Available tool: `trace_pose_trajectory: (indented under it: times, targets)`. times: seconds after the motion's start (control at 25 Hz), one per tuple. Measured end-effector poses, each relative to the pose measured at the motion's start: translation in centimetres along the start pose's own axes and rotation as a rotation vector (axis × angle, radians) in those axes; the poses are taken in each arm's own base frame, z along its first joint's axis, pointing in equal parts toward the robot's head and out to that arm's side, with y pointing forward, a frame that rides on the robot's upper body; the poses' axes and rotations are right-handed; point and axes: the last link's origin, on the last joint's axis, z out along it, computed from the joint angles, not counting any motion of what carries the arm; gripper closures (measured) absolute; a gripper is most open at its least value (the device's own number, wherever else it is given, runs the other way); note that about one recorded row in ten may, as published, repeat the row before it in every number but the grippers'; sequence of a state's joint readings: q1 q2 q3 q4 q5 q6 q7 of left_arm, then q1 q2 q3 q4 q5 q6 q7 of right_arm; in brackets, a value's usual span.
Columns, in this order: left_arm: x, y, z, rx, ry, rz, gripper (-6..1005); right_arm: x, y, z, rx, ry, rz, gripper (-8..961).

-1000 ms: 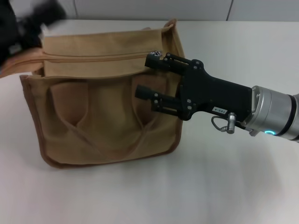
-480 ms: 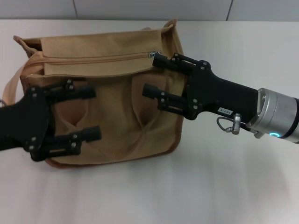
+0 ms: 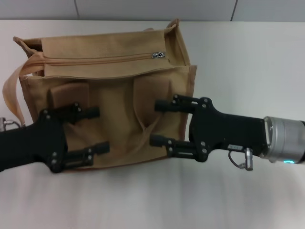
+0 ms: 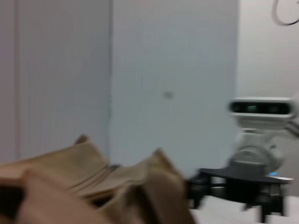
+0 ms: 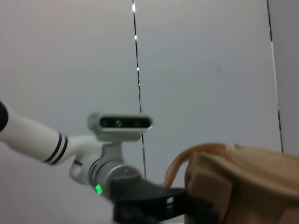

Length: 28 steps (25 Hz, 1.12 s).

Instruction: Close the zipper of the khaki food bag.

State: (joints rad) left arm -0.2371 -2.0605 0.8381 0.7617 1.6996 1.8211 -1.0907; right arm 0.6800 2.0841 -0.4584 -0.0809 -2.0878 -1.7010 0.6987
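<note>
Two tools, left tool [image 3: 88,134] and right tool [image 3: 162,122], hang with fingers spread and holding nothing over the khaki food bag [image 3: 109,90] on the counter [image 3: 248,67], the right one nearer the zipper [image 3: 102,60], whose slider [image 3: 157,55] sits beyond it at that crosswise line's right end.

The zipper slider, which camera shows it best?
The head view: the zipper slider shows clearly on the khaki food bag, at the zipper line's right end. Both wrist views show only blurred bag fabric and the opposite arm; no slider can be made out.
</note>
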Motion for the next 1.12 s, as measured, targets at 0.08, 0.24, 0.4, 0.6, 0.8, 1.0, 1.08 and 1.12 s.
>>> trace_pose_trajectory:
  times: [0.08,0.24,0.4,0.6,0.8,1.0,1.08,1.12]
  targets:
    - [0.0,-0.4,0.1,0.017,-0.005,0.005,231,0.2,0.2,-0.2,-0.005,0.008,0.002,254]
    - [1.6,-2.1,1.4,0.012,0.009,0.017,231,1.0,1.3,-0.5,-0.100,0.083,-0.003,254]
    - [0.7,-1.9,2.1,-0.051,-0.080,-0.003,231,1.5,1.8,-1.1,-0.108,0.102,0.014,254]
    - [-2.1,0.6,2.3,-0.120,-0.121,0.087,231,1.4,2.1,-2.4,-0.090,0.093,0.024,254]
    - [-3.0,1.9,1.1,-0.108,-0.090,0.102,231,0.6,2.5,-3.5,-0.109,0.065,0.044,254]
    - [-3.2,2.7,0.6,-0.105,-0.074,0.084,232,0.5,2.4,-4.0,-0.095,0.071,0.041,254]
    - [-3.3,2.9,0.6,-0.105,-0.069,0.073,232,0.7,2.4,-4.0,-0.091,0.081,0.044,254]
    - [-3.4,3.0,0.6,-0.106,-0.065,0.067,232,0.9,2.3,-4.0,-0.083,0.088,0.045,254]
